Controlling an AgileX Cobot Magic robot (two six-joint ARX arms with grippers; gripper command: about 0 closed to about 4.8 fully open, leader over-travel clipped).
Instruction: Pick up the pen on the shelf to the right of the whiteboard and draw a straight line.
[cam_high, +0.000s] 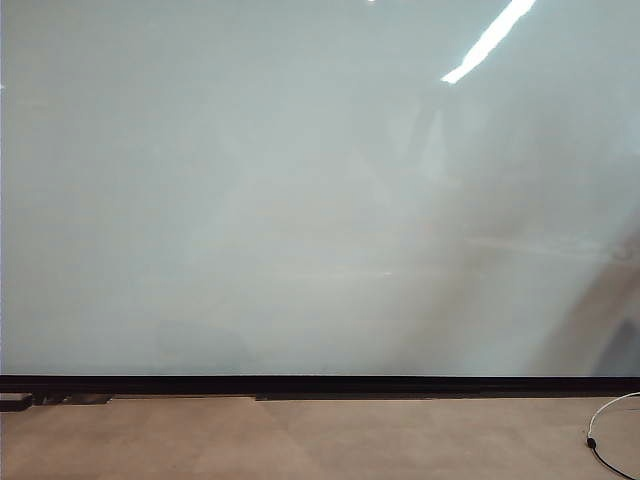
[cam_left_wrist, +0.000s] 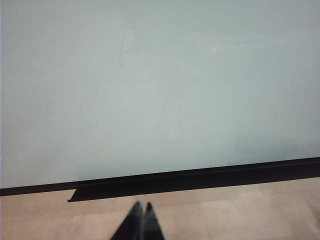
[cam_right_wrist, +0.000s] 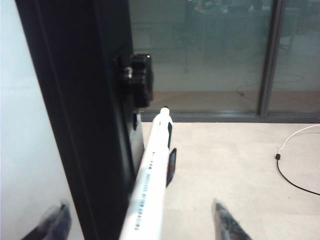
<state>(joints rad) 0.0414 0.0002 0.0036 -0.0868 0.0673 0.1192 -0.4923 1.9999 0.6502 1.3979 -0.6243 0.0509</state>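
Right wrist view shows the pen (cam_right_wrist: 150, 190), a slim white stick with a line of small print along its barrel and a dark clip near its far end, lying just beside the black frame (cam_right_wrist: 85, 125) at the whiteboard's (cam_right_wrist: 25, 125) edge, on what I take to be the shelf, though the shelf surface itself is hard to make out. The right gripper (cam_right_wrist: 135, 220) sits low around it, one blurred dark fingertip on the whiteboard side and the other out over the tan floor (cam_right_wrist: 235, 160), the jaws standing wide with the pen between them and not yet pinched; nothing is held. The pen looks light, rigid and smooth, likely slippery plastic, so it could roll or twist if squeezed off-centre. A hold across the middle of the barrel, clear of the clip and well back from the writing tip, seems best, firm enough to resist the push of the board while drawing. The frame crowds one finger, which may make closing awkward. Left wrist view has the left gripper (cam_left_wrist: 141, 220) hanging idle over the floor below the whiteboard's black bottom strip (cam_left_wrist: 200, 177), its dark fingertips pressed together and empty. Exterior view shows neither gripper, only a blank board with no line drawn yet.
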